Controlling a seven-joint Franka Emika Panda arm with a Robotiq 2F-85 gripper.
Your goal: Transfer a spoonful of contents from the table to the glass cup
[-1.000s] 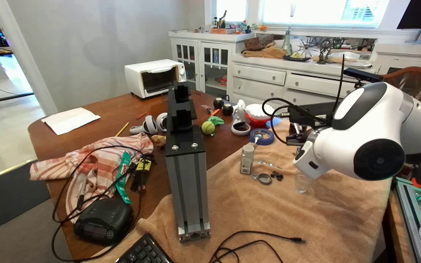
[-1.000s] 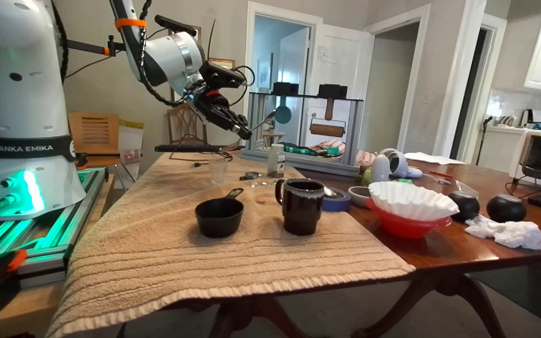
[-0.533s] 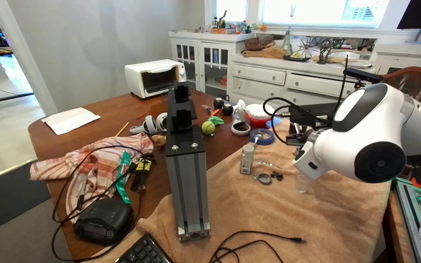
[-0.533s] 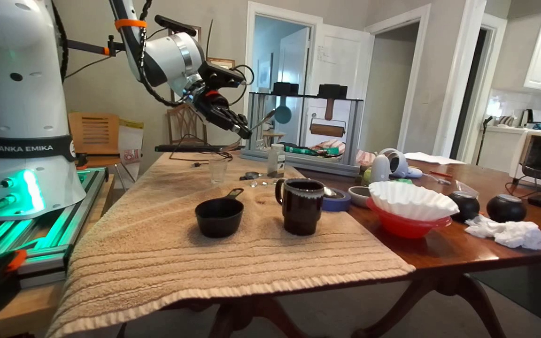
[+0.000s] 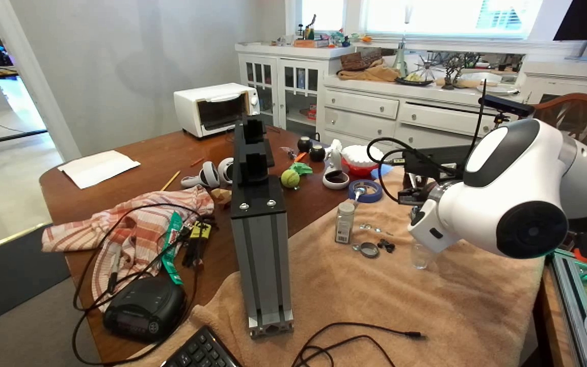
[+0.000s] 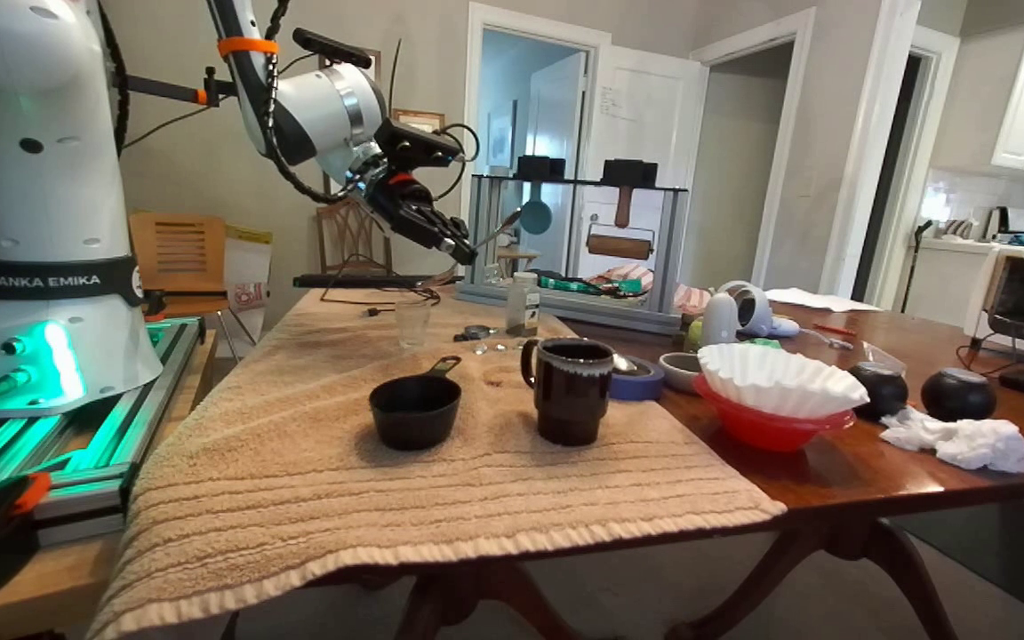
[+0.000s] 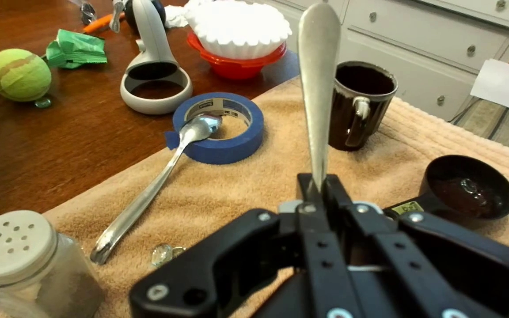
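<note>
My gripper is shut on a metal spoon, in the wrist view too, where the fingertips pinch the spoon's handle. The handle end points up and away. The spoon's bowl is hidden in the wrist view; a faint thin piece below the fingers in an exterior view may be it, so its load cannot be told. The small clear glass cup stands upright on the tan cloth, below the gripper; it also shows in an exterior view, partly behind the arm. The brown wooden table lies under the cloth.
A shaker jar, a second spoon leaning on blue tape, a dark mug and a black measuring cup are nearby. A metal frame with hanging tools stands beside the cloth. Small glass pieces lie near the jar.
The arm has tilted very slightly, with the spoon still in the gripper. The cup and the other objects have not moved.
</note>
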